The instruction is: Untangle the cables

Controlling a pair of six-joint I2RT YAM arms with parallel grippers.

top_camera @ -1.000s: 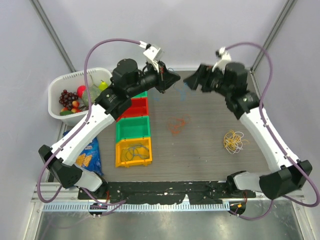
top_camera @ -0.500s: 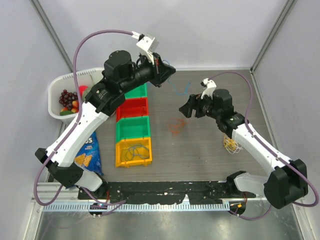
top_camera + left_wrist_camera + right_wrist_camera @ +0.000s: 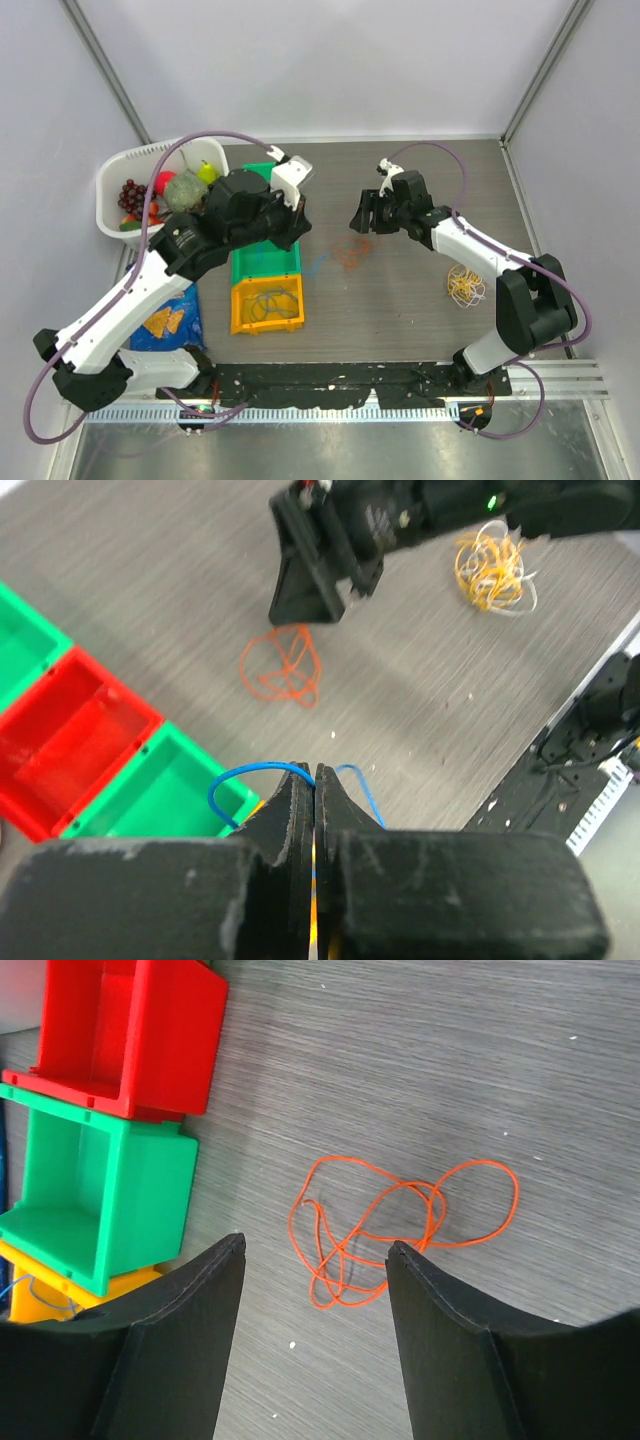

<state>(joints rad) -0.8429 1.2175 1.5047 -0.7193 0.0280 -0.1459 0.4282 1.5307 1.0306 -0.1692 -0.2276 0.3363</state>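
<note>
The job is looking roughly half done. The left end effector [image 3: 315,780] is pinching the blue cable [image 3: 262,767] between fingers pressed together, holding it just off the corner of the green bin [image 3: 170,792], clear of the other cords. One cord [image 3: 268,303] is lying coiled in the yellow bin [image 3: 236,305], so sorting seems to be under way. The orange cable [image 3: 415,1198] is lying alone on the worktop [image 3: 480,1050] in a loose knot of loops, and the right end effector [image 3: 315,1250] is hovering over it with its fingers spread, touching nothing. The yellow and white cables [image 3: 492,568] are sitting well apart, bunched in one clump. That clump looks like the main work left, along with the orange loops.
</note>
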